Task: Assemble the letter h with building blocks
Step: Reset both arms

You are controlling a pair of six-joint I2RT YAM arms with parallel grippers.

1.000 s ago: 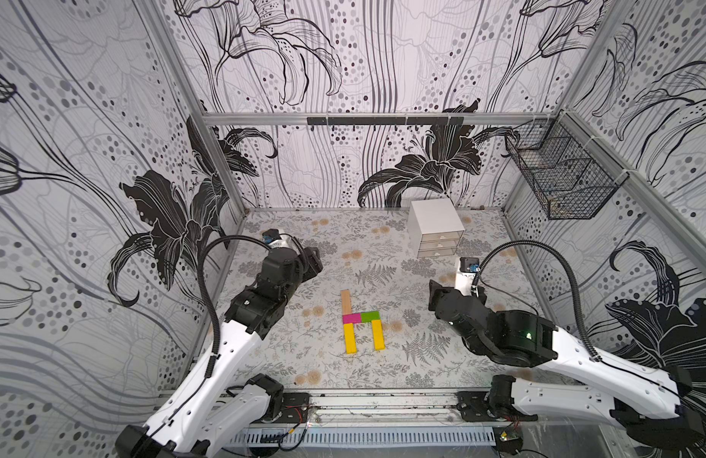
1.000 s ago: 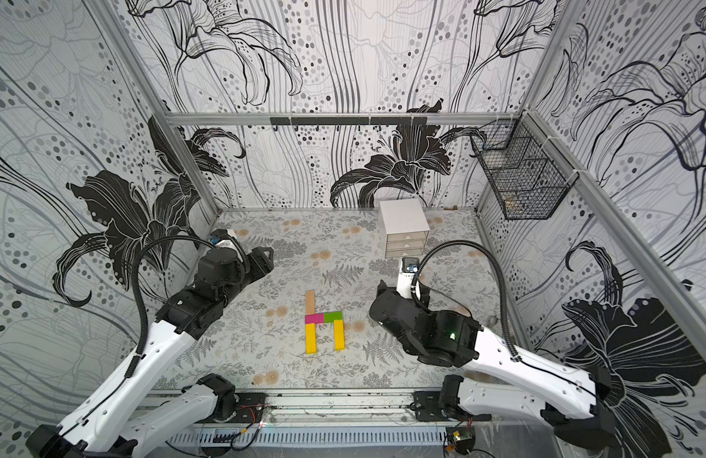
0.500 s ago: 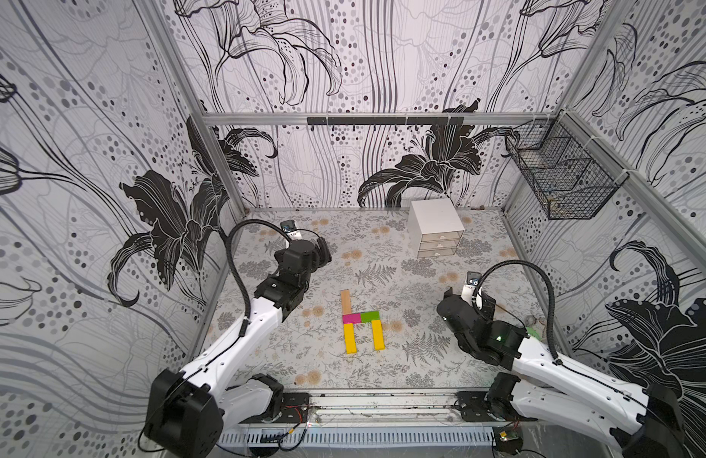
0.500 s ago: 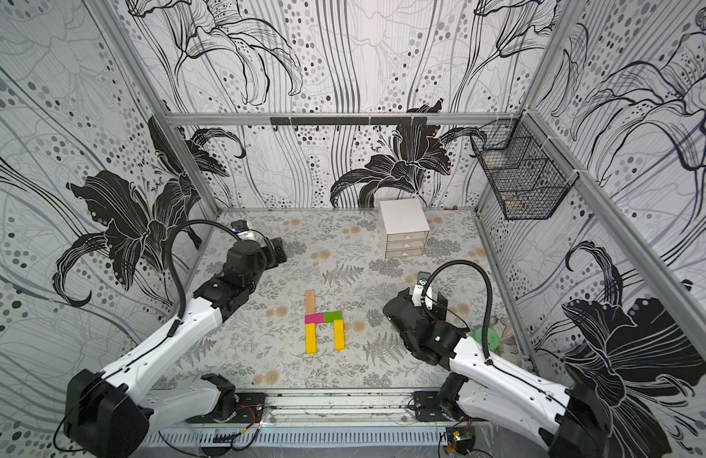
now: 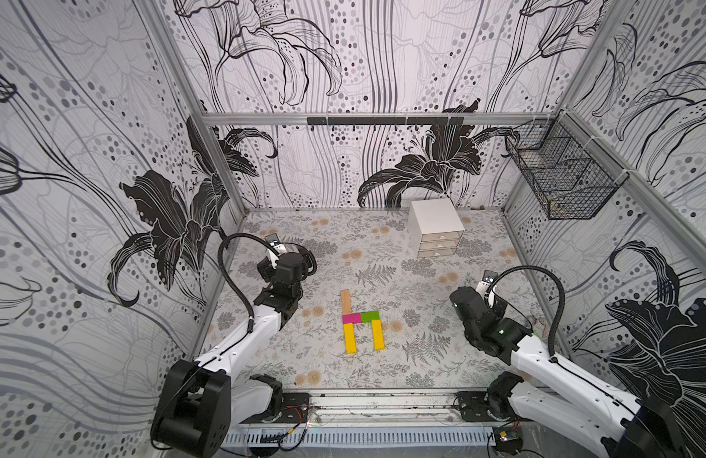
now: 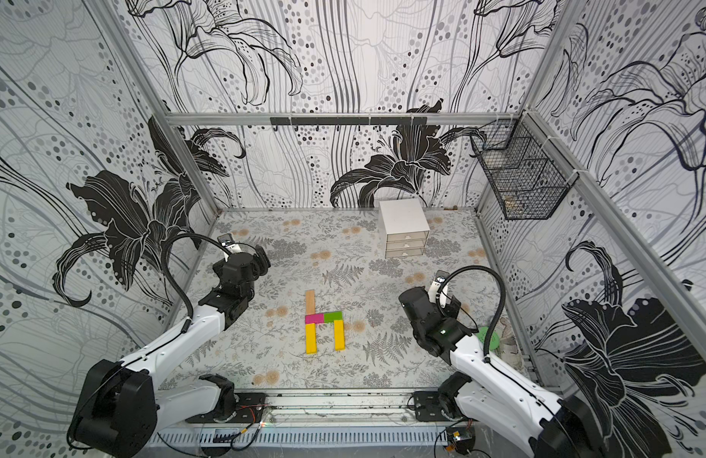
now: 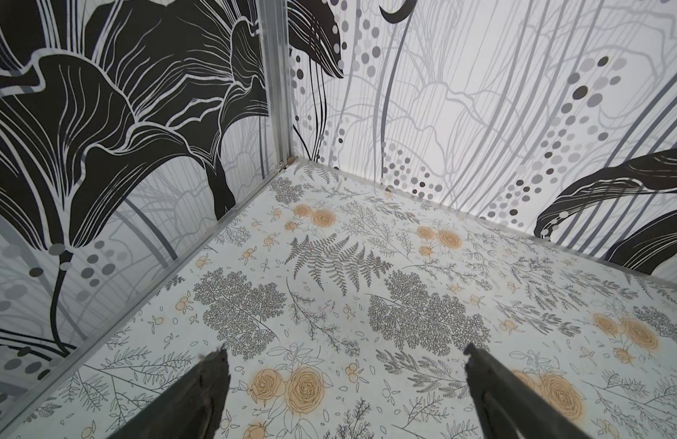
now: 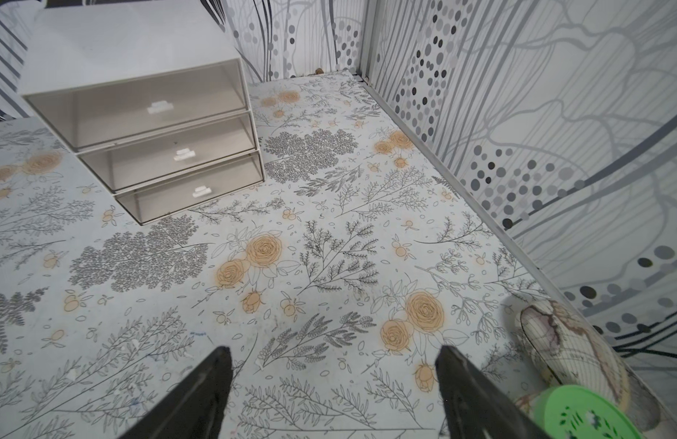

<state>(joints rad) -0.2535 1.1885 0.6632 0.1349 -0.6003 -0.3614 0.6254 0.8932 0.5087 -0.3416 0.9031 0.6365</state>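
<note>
upright [image 5: 345, 300] tan | crossbar [image 5: 361, 317] pink-green | legs [image 5: 350, 338] yellow | lid [image 8: 583, 416] green, perhaps patterned

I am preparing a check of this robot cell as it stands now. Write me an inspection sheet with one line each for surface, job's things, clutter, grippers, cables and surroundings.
Surface: floral-print table, no spill seen.
Job's things: letter h assembled flat: tan upright, pink block and green block as crossbar, left yellow leg, right yellow leg.
Clutter: white drawer box at the back; green lid and a patterned object by the right wall.
Grippers: left gripper and right gripper open, nothing between the fingers, both away from the h.
Cables: left cable and right cable loop above the arms, off the blocks.
Surroundings: patterned walls; wire basket on the right wall.
</note>
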